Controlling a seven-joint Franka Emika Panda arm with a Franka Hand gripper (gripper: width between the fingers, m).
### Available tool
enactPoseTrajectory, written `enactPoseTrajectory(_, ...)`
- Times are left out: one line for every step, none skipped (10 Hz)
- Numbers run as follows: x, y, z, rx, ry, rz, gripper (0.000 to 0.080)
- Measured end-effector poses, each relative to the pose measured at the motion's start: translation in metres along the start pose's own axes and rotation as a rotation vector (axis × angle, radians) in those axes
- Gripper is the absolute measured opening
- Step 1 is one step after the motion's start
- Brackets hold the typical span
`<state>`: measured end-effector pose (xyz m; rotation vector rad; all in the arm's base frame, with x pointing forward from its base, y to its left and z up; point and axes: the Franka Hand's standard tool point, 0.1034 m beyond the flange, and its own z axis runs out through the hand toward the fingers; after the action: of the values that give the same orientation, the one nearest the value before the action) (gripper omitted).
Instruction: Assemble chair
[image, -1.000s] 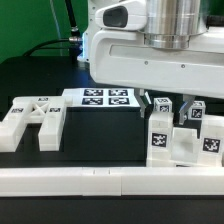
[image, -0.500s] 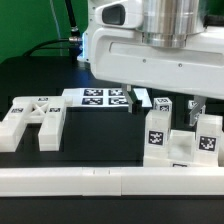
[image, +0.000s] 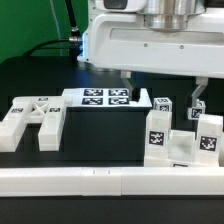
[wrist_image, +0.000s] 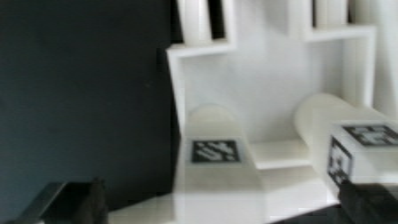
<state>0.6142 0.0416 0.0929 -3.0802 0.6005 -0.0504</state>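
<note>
The chair parts are white blocks with black-and-white tags. A tall tagged block (image: 157, 136) and a second one (image: 208, 141) stand at the exterior view's right, with two small tagged cubes (image: 165, 104) behind them. A slotted flat part (image: 30, 120) lies at the left. My gripper (image: 163, 92) hangs above the right group, jaws wide open and empty. In the wrist view the gripper (wrist_image: 222, 208) shows only its dark fingertips (wrist_image: 71, 200). Between them lies a white part with two tagged posts (wrist_image: 217, 150).
The marker board (image: 105, 97) lies flat behind the parts, near the middle. A long plain white rail (image: 100, 181) runs along the front edge. The big white robot body (image: 150, 45) fills the top of the exterior view. The table (image: 40, 80) is black.
My gripper has risen, still above the right group of parts. Its fingers stand wider apart now. The two tagged blocks at the exterior view's right have shifted slightly left.
</note>
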Motion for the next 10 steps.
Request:
enactPoseTrajectory(0.0,-0.001,0.0,0.0,0.0,-0.001,0.0649)
enactPoseTrajectory(0.0,-0.001,0.0,0.0,-0.001,-0.001,0.0649)
enactPoseTrajectory(0.0,-0.001,0.001,-0.001,-0.002,-0.001,0.0649)
enactPoseTrajectory(0.0,0.0,0.003,-0.001,0.005,-0.01,0.0649)
enactPoseTrajectory(-0.004,0.003,0.01,-0.002,0.012,-0.018,0.0649)
enactPoseTrajectory(-0.008,0.006,0.017,-0.006,0.012,-0.018,0.0649)
enactPoseTrajectory(-0.01,0.005,0.025,-0.009,0.015,-0.022,0.0649)
enactPoseTrajectory(-0.012,0.005,0.033,-0.014,0.018,-0.026,0.0649)
enactPoseTrajectory(-0.012,0.006,0.041,-0.018,0.022,-0.028,0.0649)
enactPoseTrajectory(-0.013,0.008,0.049,-0.025,0.018,-0.028,0.0649)
